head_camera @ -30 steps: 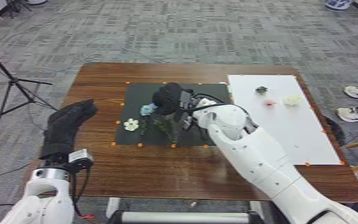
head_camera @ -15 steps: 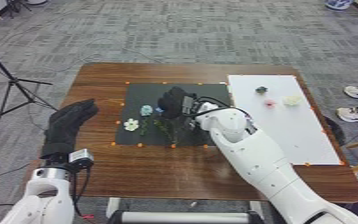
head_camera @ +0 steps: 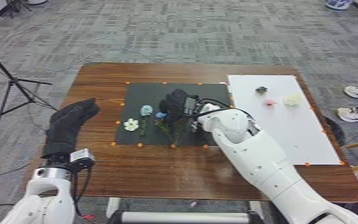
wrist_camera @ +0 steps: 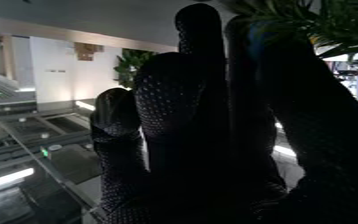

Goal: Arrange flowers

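Head view: darker blue flower (head_camera: 160, 115) points forward lengthwise; I cannot tell right robot hand's (head_camera: 175, 102) opening or hold.

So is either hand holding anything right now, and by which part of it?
Left hand: nothing. Right hand: can't tell. It's right by some green leaves, but the glove hides whether it grips them or only sits next to them.

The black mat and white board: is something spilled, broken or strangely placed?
Nothing stands out. The white flower and the pale blue flower lie apart on the black mat, and three small blooms lie near each other on the white board. I see no spill or breakage, but the right robot hand hides part of the mat.
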